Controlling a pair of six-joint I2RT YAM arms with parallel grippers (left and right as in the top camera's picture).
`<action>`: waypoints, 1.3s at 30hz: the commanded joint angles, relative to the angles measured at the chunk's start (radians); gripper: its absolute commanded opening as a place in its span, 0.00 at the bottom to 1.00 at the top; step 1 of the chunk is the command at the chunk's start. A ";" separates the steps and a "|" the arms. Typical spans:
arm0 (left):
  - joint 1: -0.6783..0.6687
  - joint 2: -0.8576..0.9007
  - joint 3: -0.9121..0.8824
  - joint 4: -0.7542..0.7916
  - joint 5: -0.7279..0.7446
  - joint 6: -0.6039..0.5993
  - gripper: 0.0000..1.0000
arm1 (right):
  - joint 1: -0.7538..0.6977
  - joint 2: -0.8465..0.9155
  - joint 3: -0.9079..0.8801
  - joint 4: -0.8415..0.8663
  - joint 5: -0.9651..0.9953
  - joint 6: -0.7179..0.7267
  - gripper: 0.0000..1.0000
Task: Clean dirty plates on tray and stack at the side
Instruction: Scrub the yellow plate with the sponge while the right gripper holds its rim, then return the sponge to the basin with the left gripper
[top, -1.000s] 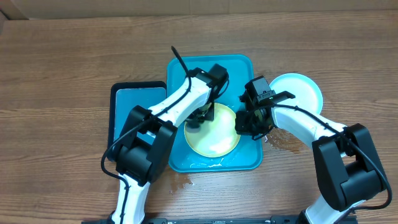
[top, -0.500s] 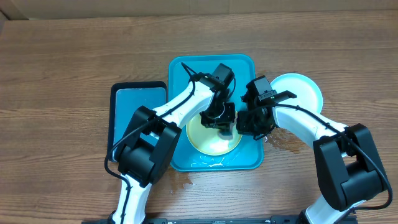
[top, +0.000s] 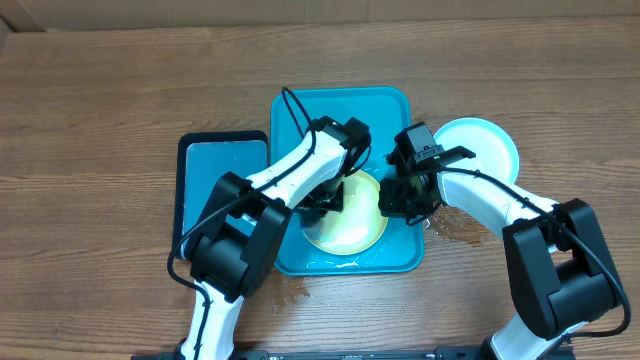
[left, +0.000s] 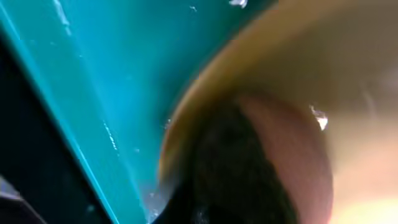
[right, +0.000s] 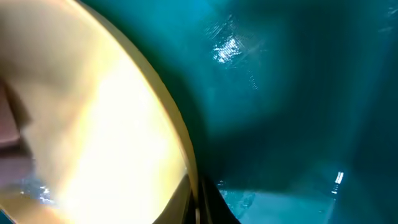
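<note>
A yellow-green rimmed plate (top: 355, 225) lies in the teal tray (top: 330, 110). My left gripper (top: 322, 200) is down on the plate's left part, shut on a pinkish pad (left: 292, 155) that presses on the plate (left: 348, 74); its dark finger (left: 236, 186) is blurred. My right gripper (top: 398, 205) is at the plate's right edge, its fingers (right: 199, 199) shut on either side of the rim (right: 93, 124). A light-blue rimmed plate (top: 480, 145) sits on the table right of the tray. I see no third plate.
A smaller black-rimmed blue tray (top: 222, 180) lies just left of the teal tray. Wet patches show on the wood below the tray (top: 295, 290) and near its right side (top: 455, 225). The tray floor (right: 280, 93) is wet.
My left gripper has swept from the plate's left to its upper right and back to the left. The right gripper has kept its place on the rim.
</note>
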 joint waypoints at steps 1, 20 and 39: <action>0.062 0.034 -0.004 -0.013 -0.277 -0.090 0.04 | -0.010 0.030 -0.024 -0.014 0.094 -0.008 0.04; 0.012 0.034 -0.031 0.503 0.745 0.124 0.04 | -0.010 0.030 -0.024 -0.018 0.094 -0.007 0.04; 0.170 -0.336 -0.026 0.045 0.233 0.064 0.04 | -0.010 0.030 -0.024 -0.030 0.094 -0.008 0.04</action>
